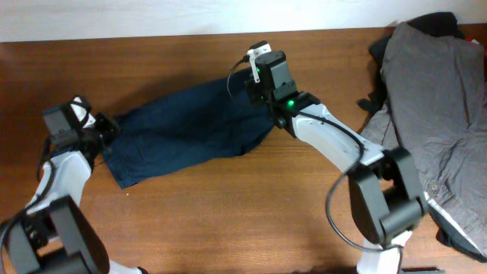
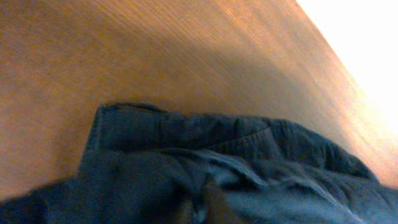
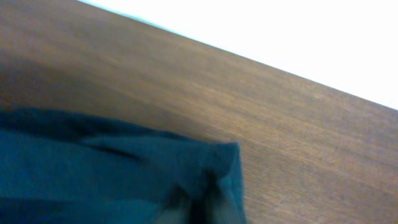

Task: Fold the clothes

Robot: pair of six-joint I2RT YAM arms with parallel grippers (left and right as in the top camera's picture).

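Note:
A dark blue garment (image 1: 190, 133) lies stretched across the middle of the wooden table. My left gripper (image 1: 106, 131) is at its left end and is slightly open and opening; the left wrist view shows the blue fabric (image 2: 211, 162) bunched around the fingers (image 2: 202, 208). My right gripper (image 1: 255, 87) is at the garment's far right corner and is slightly open and opening; the right wrist view shows a blue corner (image 3: 211, 168) over the fingers (image 3: 199, 208). The fingertips are mostly hidden by cloth.
A pile of grey clothes (image 1: 434, 106) with a dark item under it lies at the right edge of the table (image 1: 228, 221). A white wall runs along the far edge.

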